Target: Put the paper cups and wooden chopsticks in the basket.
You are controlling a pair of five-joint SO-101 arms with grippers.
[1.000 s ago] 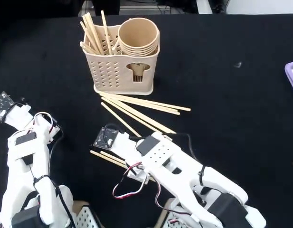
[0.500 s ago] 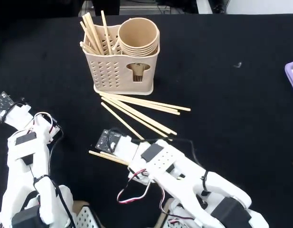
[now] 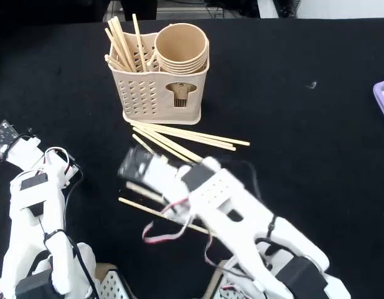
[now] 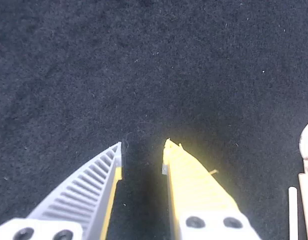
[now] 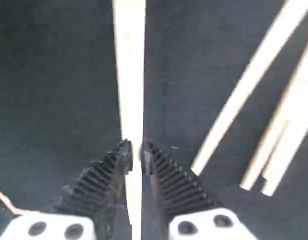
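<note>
Black tabletop (image 3: 304, 156), right end effector (image 5: 135, 150) pointed down, clamped on chopstick (image 5: 129, 75) — left end effector (image 4: 142, 147) apart

I can read no words, numbers or labels; the marks on my left arm's small board (image 3: 4, 138) are too tiny.

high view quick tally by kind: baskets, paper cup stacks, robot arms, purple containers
basket: 1
paper cup stack: 1
robot arms: 2 (left arm, right arm)
purple container: 1
total: 5
</note>
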